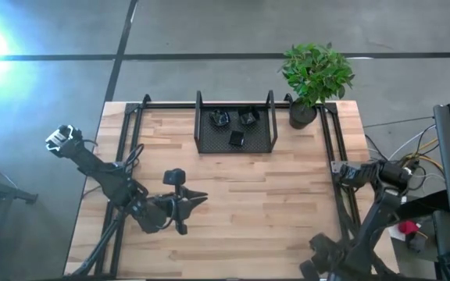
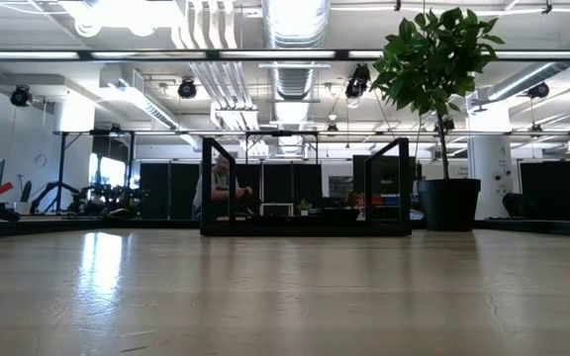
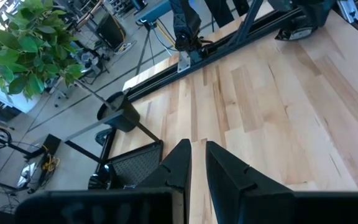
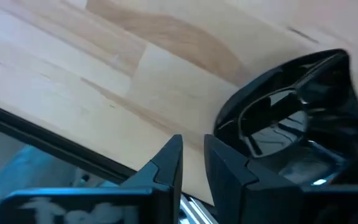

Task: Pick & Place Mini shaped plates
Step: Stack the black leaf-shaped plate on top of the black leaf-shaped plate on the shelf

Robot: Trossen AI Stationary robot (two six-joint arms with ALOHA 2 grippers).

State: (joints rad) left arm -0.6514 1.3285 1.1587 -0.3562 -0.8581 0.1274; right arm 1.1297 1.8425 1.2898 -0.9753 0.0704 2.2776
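While three glossy black mini plates (image 1: 236, 139) sit in the mesh tray (image 1: 208, 145) | left gripper (image 3: 196, 163) fingers nearly together, empty | right gripper (image 4: 193, 160) same, over pale wood.

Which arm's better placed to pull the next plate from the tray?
Left, probably. Its gripper sits mid-table pointing right, nearer the tray holding three plates. The right gripper is moving at the near right edge, farther off.
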